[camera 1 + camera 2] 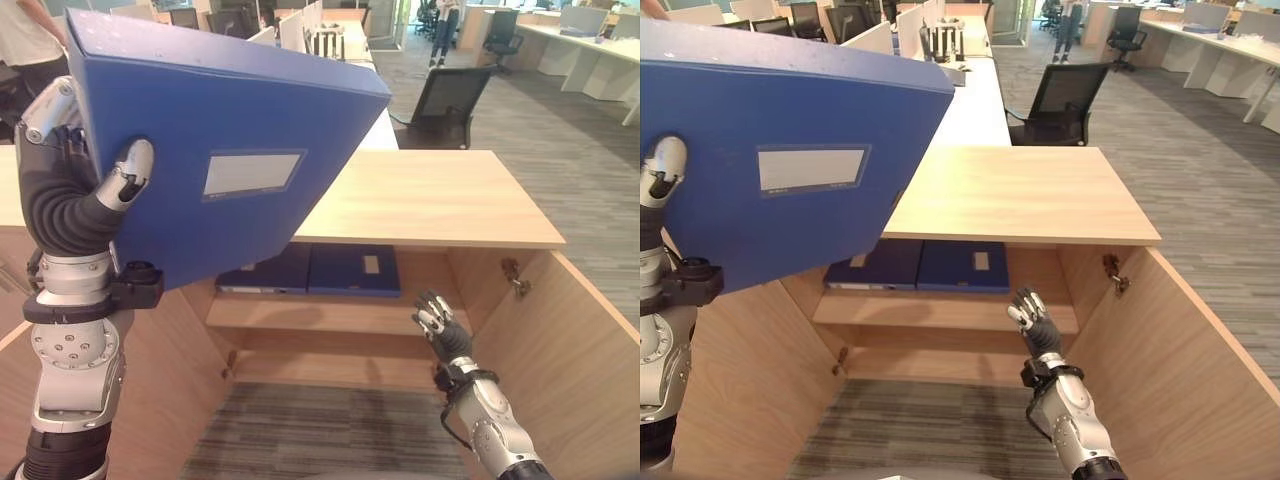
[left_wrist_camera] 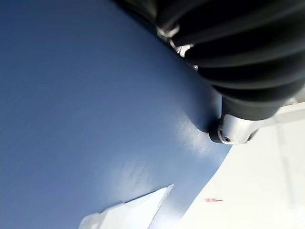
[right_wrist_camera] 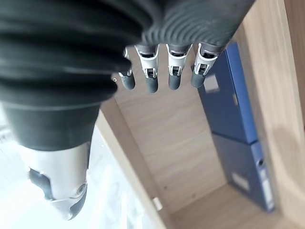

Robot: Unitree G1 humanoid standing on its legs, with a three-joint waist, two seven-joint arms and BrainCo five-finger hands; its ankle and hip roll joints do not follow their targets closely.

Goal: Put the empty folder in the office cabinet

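The robot's left hand (image 1: 75, 175) held a large blue lever-arch folder with a pale blank label on its broad front cover up high at the left of the scene, above the open cabinet and clear of it. The thumb (image 1: 128, 172) pressed against the front cover just beside the label, and silver fingers showed curled round the folder's far edge, so the hand was clenched on the folder. The folder was tilted, its upper corner reaching out over the light wooden cabinet top (image 1: 440, 195). Below that top, the low wooden office cabinet (image 1: 560, 330) stood open, with its right door swung outward. Two flat blue folders (image 1: 310, 270) lay side by side on the upper shelf (image 1: 310, 315), touching each other, the right one bearing a small pale label. The right hand (image 1: 437, 322) hovered low in front of the shelf's right end, near those folders but apart from them, and its fingers (image 3: 174, 71) were straight and relaxed, grasping nothing. Behind the cabinet, a black office chair (image 1: 447, 100) stood beside a long white desk (image 1: 375, 125) on grey carpet (image 1: 570, 150), and a person (image 1: 445, 25) stood far off at the back of the room.
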